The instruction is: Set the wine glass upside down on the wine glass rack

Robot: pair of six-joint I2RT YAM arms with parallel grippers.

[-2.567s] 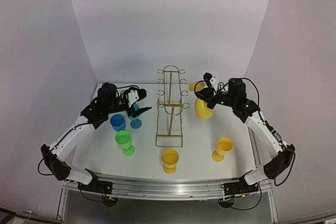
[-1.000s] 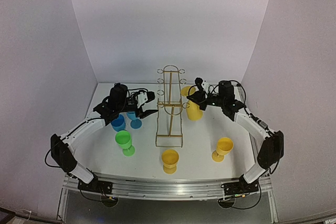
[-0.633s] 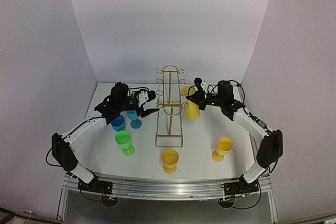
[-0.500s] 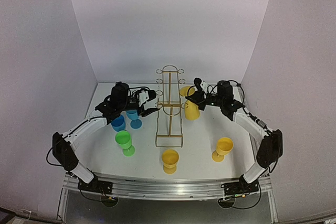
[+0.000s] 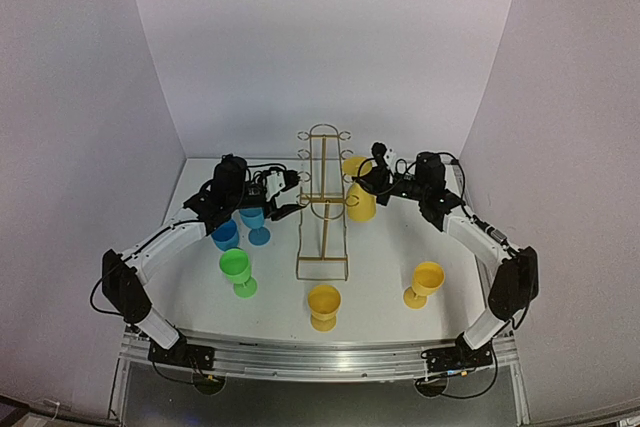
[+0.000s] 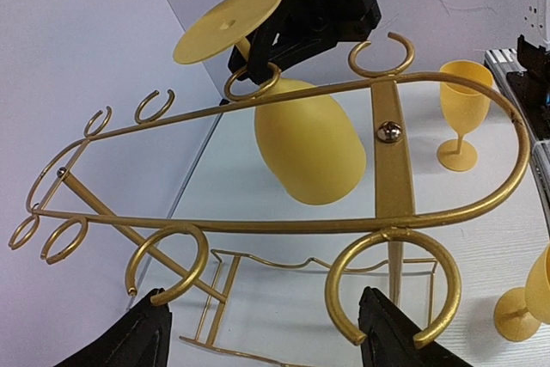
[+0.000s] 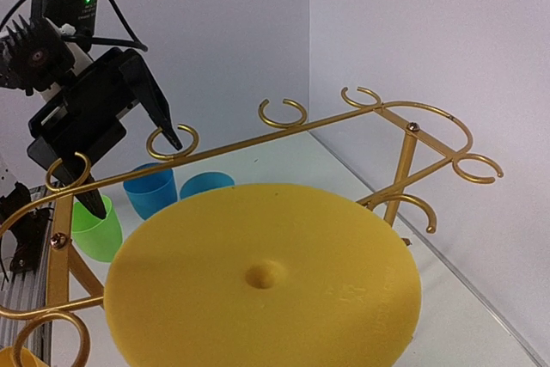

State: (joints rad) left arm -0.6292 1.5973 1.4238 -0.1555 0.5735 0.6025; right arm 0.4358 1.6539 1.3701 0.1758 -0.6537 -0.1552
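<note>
The wine glass [image 6: 305,148], yellow and upside down, hangs by its stem in our right pincer [image 6: 258,51], clamped on it at a ring loop on the right side of the gold wine glass rack [image 5: 322,209] mid-worktop [image 5: 385,257], while our left pincer [image 6: 258,339] gapes wide at the rack's opposite loops.

The wine glass rack [image 5: 323,202] stands mid-table, an inverted wine glass [image 5: 361,202] at its right side. One goblet [image 5: 323,305] stands before it, a second goblet [image 5: 425,282] right of that.
</note>
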